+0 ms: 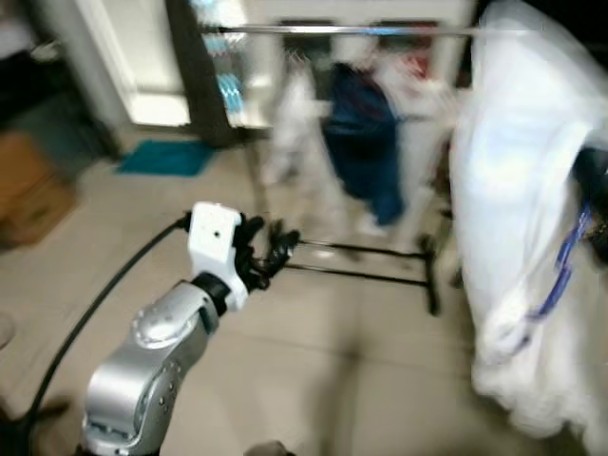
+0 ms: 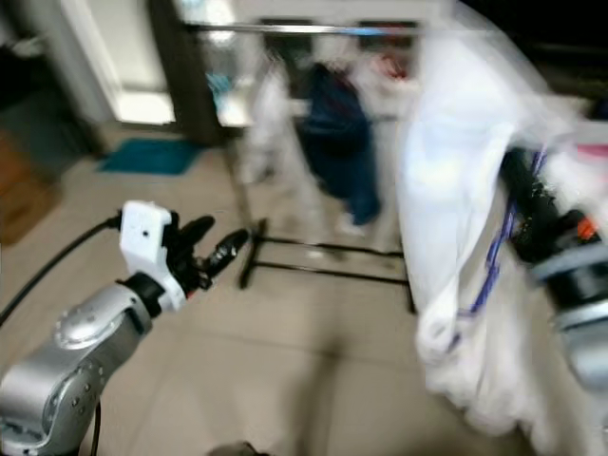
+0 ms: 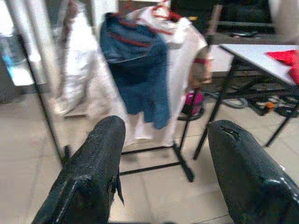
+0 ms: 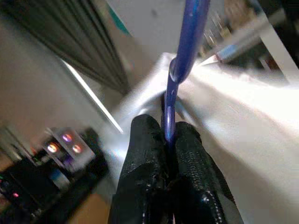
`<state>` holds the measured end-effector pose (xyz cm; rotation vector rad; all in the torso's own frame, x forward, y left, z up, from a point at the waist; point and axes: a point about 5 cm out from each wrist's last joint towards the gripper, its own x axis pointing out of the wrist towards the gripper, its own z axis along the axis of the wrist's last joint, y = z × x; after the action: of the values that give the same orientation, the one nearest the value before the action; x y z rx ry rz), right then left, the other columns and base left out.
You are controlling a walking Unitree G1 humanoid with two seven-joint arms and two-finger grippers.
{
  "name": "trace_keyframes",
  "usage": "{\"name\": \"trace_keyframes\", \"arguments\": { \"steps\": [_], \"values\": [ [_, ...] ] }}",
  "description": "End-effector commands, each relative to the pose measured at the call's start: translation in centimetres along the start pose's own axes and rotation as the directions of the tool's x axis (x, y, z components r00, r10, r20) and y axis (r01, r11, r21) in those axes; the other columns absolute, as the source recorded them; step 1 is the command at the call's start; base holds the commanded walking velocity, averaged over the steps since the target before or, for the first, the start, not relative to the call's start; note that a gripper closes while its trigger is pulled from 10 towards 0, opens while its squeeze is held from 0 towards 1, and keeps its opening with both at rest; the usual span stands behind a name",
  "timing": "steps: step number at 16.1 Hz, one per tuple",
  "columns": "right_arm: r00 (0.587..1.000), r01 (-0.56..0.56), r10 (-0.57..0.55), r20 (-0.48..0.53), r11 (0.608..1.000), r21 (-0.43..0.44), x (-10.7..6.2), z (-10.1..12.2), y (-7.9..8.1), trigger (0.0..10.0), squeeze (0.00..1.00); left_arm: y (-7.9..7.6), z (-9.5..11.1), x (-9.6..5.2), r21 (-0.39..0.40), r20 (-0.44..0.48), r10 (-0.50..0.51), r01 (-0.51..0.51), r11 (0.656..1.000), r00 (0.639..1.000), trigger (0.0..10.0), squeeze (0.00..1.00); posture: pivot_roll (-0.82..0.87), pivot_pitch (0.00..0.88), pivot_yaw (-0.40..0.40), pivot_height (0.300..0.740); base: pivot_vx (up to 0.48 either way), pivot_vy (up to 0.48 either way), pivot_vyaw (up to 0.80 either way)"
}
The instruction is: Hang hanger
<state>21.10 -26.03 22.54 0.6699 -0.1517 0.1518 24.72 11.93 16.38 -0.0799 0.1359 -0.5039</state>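
The right gripper is pinching the blue hanger shut between its fingers, white garment draping below, while the rail is lying ahead and above, nearer the empty, open left gripper.

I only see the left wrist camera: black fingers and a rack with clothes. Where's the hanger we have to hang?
Observer: The right gripper has it, jaws shut on the blue hanger.
Operator: Is anything on it?
Observer: Yes, a white garment hangs from it, on the robot's right.
Operator: Does the rack have a top bar?
Observer: Yes, a rail runs above the clothes; its left part looks bare, though it's blurry.
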Motion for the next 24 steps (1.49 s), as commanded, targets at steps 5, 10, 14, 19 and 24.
{"name": "trace_keyframes", "arguments": {
  "steps": [5, 10, 14, 19, 24],
  "values": [
    [0.986, -0.017, 0.030, 0.166, 0.996, -0.082, 0.4, 4.4, 0.0, 10.0, 0.00, -0.1, 0.0, 0.2, 0.027, -0.003, -0.008, 0.008, 1.000, 1.000, 10.0, 0.00, 0.01, 0.000, 0.049, 0.740, 0.000, 0.000, 0.80],
    [0.787, -0.314, 0.462, 0.410, 0.871, -0.379, 0.0, 15.7, 9.5, 10.0, 0.00, -0.2, 0.1, -0.1, 0.012, 0.005, -0.009, 0.009, 1.000, 1.000, 10.0, 0.00, 0.00, 0.000, 0.044, 0.740, 0.000, 0.000, 0.80],
    [0.913, -0.331, 0.379, 0.151, 0.905, -0.267, 1.1, 7.5, 7.1, 10.0, 0.00, -0.5, 0.0, -0.1, 0.019, -0.004, -0.019, 0.019, 1.000, 1.000, 10.0, 0.00, 0.02, 0.000, 0.040, 0.740, 0.000, 0.000, 0.80],
    [0.980, -0.097, 0.036, -0.198, 0.945, -0.314, 1.9, -2.8, 3.2, 10.0, 0.00, 0.0, -0.2, -0.2, 0.031, -0.026, 0.014, -0.013, 0.999, 1.000, 10.0, 0.00, 0.02, 0.000, 0.043, 0.740, 0.000, 0.000, 0.80],
    [0.968, 0.160, -0.224, -0.110, 0.895, -0.416, 3.0, -7.1, 1.3, 10.0, 0.00, 0.5, -0.6, -0.2, 0.083, -0.054, 0.052, -0.048, 0.995, 0.997, 10.0, 0.00, 0.03, 0.000, 0.035, 0.740, 0.000, 0.000, 0.48]
  ]
}}
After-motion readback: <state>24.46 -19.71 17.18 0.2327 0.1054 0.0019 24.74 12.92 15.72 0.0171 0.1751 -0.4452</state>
